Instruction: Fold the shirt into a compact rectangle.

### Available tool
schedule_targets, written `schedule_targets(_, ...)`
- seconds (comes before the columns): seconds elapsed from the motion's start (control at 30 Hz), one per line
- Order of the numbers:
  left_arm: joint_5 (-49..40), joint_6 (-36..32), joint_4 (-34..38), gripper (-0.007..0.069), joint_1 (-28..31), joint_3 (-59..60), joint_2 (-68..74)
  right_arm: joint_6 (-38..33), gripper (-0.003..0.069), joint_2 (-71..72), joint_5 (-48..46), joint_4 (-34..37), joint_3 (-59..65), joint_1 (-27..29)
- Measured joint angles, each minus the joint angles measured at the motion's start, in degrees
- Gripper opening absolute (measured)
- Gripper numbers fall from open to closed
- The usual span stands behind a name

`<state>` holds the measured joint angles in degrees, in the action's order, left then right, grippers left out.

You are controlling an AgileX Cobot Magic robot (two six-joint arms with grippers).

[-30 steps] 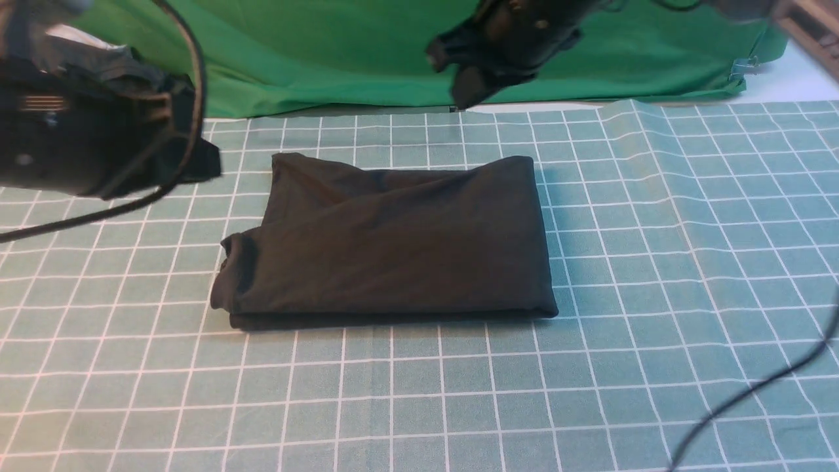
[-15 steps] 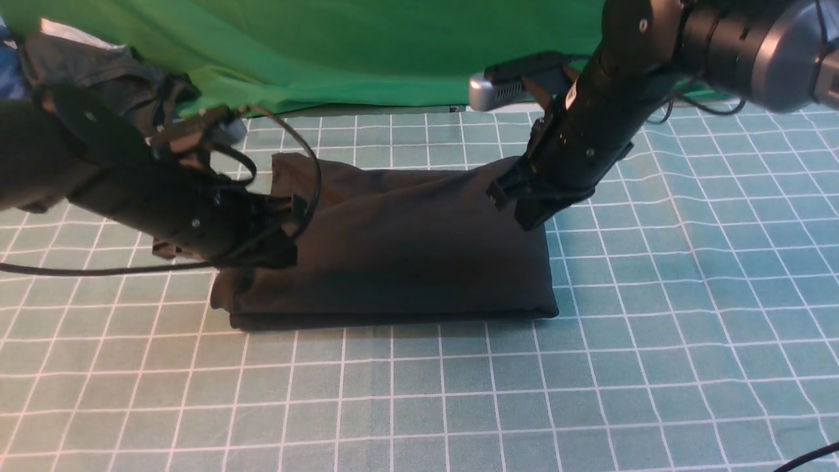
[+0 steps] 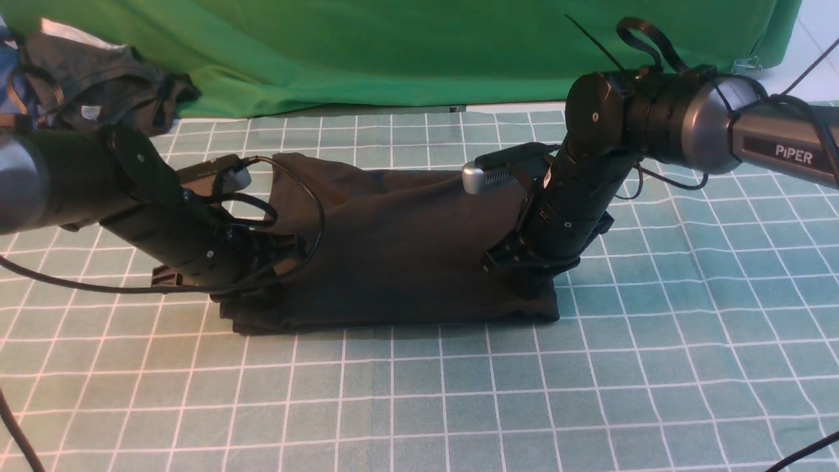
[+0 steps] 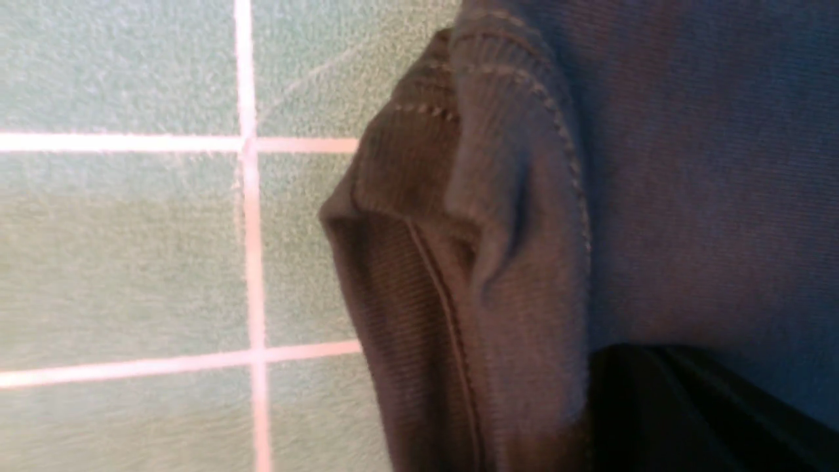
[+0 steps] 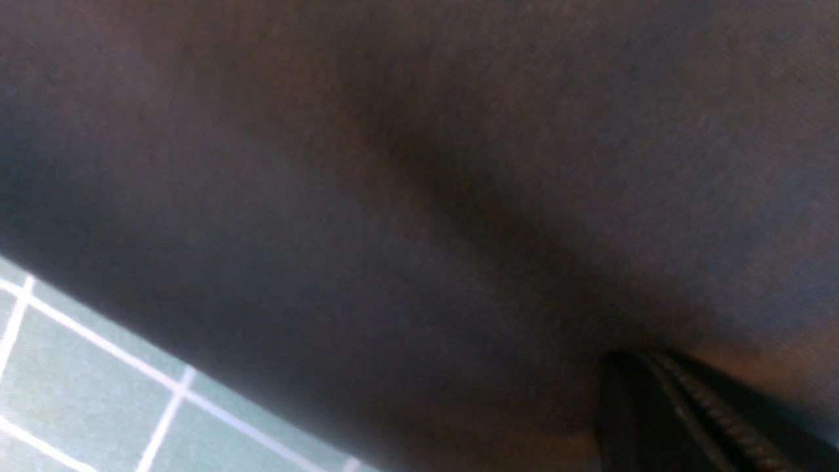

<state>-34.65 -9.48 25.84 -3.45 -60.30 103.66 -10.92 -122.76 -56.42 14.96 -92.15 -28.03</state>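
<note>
The shirt (image 3: 400,249), black and already folded into a chunky rectangle, sits mid-tabletop on a teal cloth with a white grid (image 3: 419,393). Behind it hangs a big bright green cloth (image 3: 393,52), and a crumpled dark grey garment (image 3: 105,78) with a small white tag lies at the far left corner.

The left hand (image 3: 278,259) is down on the shirt's left end, the right hand (image 3: 534,285) on the near right corner. Both are pressed shut against the fabric; whether either actually pinches cloth is hard to tell, since the fingertips are black on black. The left wrist view shows a ribbed, stitched hem (image 4: 459,216) bunched at the shirt's edge over the grid, the right wrist view is mostly blurry dark fabric.

There's plenty of open grid cloth in front of the shirt and off to the right. A black cable (image 3: 98,285) loops from the left arm across the cloth.
</note>
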Motion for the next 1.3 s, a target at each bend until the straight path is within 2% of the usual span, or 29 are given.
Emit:
schedule_targets(0.27, -1.3, 0.0, -3.0, 0.0006, 0.4, 0.1, -13.0, 0.6, 0.0022, 5.2, -4.9, -5.4, 0.3, 1.6)
schedule_targets(0.43, -6.7, -0.2, -3.2, 0.0006, 0.6, 0.1, -26.9, 1.9, 0.0022, 21.5, -4.1, -6.9, 0.3, 4.0)
schedule_targets(0.7, -11.7, -0.7, -3.3, 0.0006, 0.6, 0.1, -47.3, 1.9, 0.0022, 43.2, 0.5, -7.3, 0.9, 4.1)
schedule_targets(0.77, -12.9, -0.8, -3.3, 0.0006, 0.6, 0.2, -55.9, 1.8, 0.0022, 52.3, 6.2, -7.3, 5.0, 4.2)
schedule_targets(0.8, -13.0, -0.8, -3.3, 0.0006, 0.6, 0.2, -56.5, 1.8, 0.0022, 53.0, 6.2, -7.3, 5.0, 4.2)
schedule_targets(1.0, -19.1, -0.9, -4.4, 0.0006, 0.6, 0.2, -72.2, 1.4, 0.0022, 74.9, 24.1, -7.4, 24.3, 4.2)
schedule_targets(1.3, -21.9, -1.0, -5.9, 0.0007, 0.6, 0.2, -80.0, 1.2, 0.0022, 107.0, 52.9, -7.5, 54.8, 4.5)
